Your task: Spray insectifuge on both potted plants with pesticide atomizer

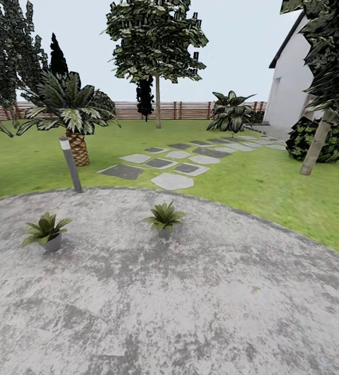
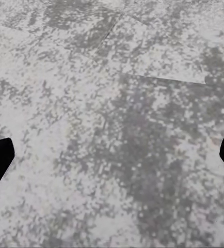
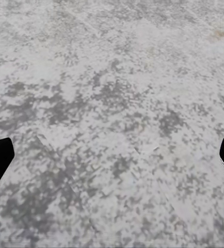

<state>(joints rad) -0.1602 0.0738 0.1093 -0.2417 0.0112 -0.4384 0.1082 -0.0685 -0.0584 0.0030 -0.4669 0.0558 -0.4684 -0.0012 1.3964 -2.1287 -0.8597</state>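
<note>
Two potted plants stand on the paved area (image 1: 200,302): one at centre left (image 1: 46,232), the other near frame centre (image 1: 164,217), well apart, each with free paving around it, so a sprayer can likely approach from any side. The atomizer cannot be located. Left tool (image 2: 112,155) and right tool (image 3: 112,155) face bare paving, fingers spread apart, holding nothing.

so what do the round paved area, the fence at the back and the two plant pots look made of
Paved area: looks like stone or concrete, matt, mottled grey and white patches with faint slab seams. Fence: seemingly wood, brown horizontal slats between posts. Left plant's pot and the right plant's pot: plain grey, matt, perhaps concrete or ceramic; too small to tell.
</note>
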